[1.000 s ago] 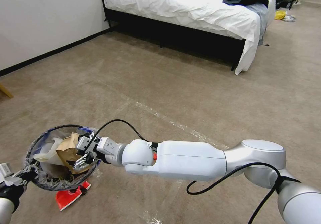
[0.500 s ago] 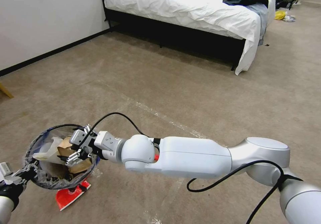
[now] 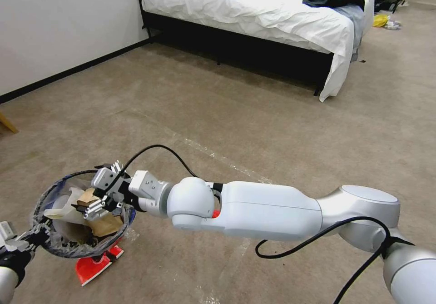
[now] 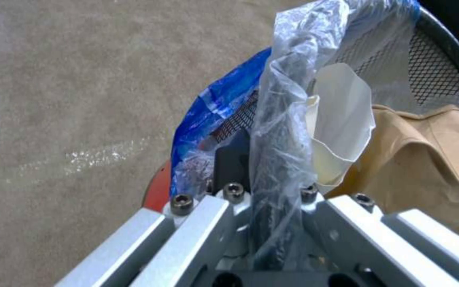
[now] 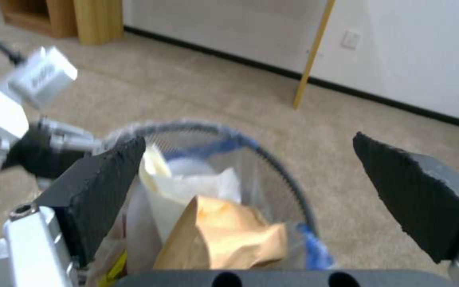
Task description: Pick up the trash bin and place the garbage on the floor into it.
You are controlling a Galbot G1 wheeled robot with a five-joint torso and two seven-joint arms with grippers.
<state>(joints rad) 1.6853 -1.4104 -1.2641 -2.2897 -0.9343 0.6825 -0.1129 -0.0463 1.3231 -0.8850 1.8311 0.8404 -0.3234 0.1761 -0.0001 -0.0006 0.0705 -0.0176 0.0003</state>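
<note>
The trash bin (image 3: 51, 189), a black mesh bucket with a crinkled clear liner, hangs low at my left, above the floor (image 3: 218, 113). My left gripper (image 3: 13, 246) is shut on its rim (image 4: 278, 155). My right gripper (image 3: 93, 194) hovers open just over the bin's mouth, with nothing between its black pads (image 5: 107, 191). Inside the bin lie garbage pieces: crumpled brown paper (image 5: 229, 235) and white paper (image 5: 187, 187). A red wrapper (image 3: 93, 265) lies on the carpet right under the bin.
A bed (image 3: 254, 17) with white sheets and dark clothes stands at the far side, against the white wall (image 3: 59, 22). A shiny tape line (image 3: 236, 167) crosses the carpet. A wooden leg (image 5: 312, 56) leans by the wall. More litter (image 3: 381, 20) lies beyond the bed.
My right gripper has risen over the bin's mouth. The brown paper still sits inside the bin.
</note>
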